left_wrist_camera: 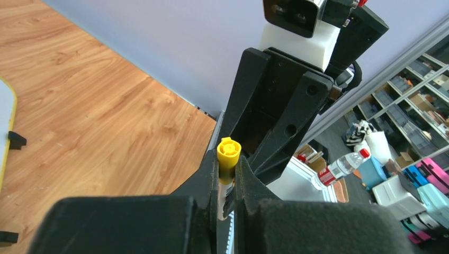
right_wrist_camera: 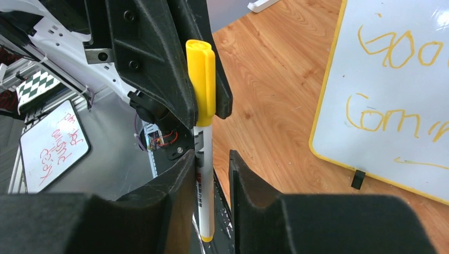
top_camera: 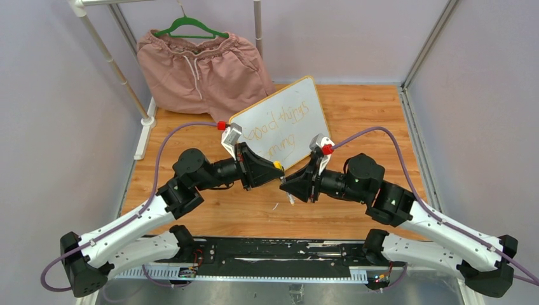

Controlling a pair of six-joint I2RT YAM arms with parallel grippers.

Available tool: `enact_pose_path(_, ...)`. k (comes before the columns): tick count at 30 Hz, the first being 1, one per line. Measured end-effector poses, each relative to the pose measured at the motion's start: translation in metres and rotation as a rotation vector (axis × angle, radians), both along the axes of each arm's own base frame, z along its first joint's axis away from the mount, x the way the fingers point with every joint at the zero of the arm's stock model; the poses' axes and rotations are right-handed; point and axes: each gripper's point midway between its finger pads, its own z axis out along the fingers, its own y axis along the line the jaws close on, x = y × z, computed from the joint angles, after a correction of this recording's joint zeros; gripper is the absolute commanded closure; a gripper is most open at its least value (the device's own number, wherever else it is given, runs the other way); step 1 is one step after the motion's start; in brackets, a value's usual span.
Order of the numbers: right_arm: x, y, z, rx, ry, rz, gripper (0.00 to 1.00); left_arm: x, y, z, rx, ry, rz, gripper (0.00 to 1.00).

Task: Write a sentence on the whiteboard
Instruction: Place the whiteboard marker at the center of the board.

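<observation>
**Writing looks done; marker held in my left gripper**

At far left the shorts [top_camera: 203, 70] hang at the back, well apart from my arms. My left gripper [left_wrist_camera: 229, 164] is clamped tight on the yellow cap of the marker [right_wrist_camera: 204, 137]. My right gripper [right_wrist_camera: 212, 159] stands partly open. The barrel leans on one finger and a gap shows at the other, so it grips nothing.

Just beyond both wrists the board [top_camera: 311, 133] sits turned at an angle. The sentence [top_camera: 289, 117] runs across it in two orange lines. I judge this the putting-away step.

Next I need to close my right fingers on the barrel again without dragging it. The board's near edge is close behind my fingertips, so I should keep clear of it. Bare wood to the right of the board gives room.
</observation>
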Motion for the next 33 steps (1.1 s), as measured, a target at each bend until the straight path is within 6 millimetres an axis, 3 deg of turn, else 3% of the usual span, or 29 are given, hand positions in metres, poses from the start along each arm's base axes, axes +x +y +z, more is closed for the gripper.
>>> enact_pose_path(8,0.002,-0.011,0.008,0.04,-0.002,-0.048,0.66,0.001,0.003,0.003,-0.014,-0.004,0.018,1.0)
enact_pose_path(13,0.004,-0.006,0.006,0.041,0.013,-0.052,0.65,0.001,0.003,0.001,-0.011,0.003,0.018,1.0)
enact_pose_path(19,0.004,-0.001,0.005,0.046,0.026,-0.042,1.0,0.003,0.003,-0.001,-0.01,0.014,0.03,1.0)
enact_pose_path(20,0.004,-0.001,0.005,0.047,0.029,-0.04,1.0,0.003,0.003,-0.002,-0.01,0.018,0.031,0.95)
enact_pose_path(21,0.004,-0.001,0.005,0.046,0.027,-0.04,1.0,0.003,0.004,-0.002,-0.011,0.019,0.031,0.75)
enact_pose_path(22,0.004,-0.001,0.005,0.046,0.026,-0.04,1.0,0.003,0.004,-0.002,-0.011,0.021,0.032,0.46)
enact_pose_path(24,0.004,-0.002,0.005,0.045,0.024,-0.041,1.0,0.004,0.005,-0.004,-0.012,0.017,0.04,0.04)
enact_pose_path(29,0.023,-0.023,-0.005,-0.041,0.013,-0.186,1.0,0.02,0.019,-0.028,0.101,0.035,0.17,0.0)
enact_pose_path(33,0.054,-0.064,-0.011,-0.189,0.015,-0.385,1.0,0.045,0.056,-0.036,0.251,-0.027,0.393,0.0)
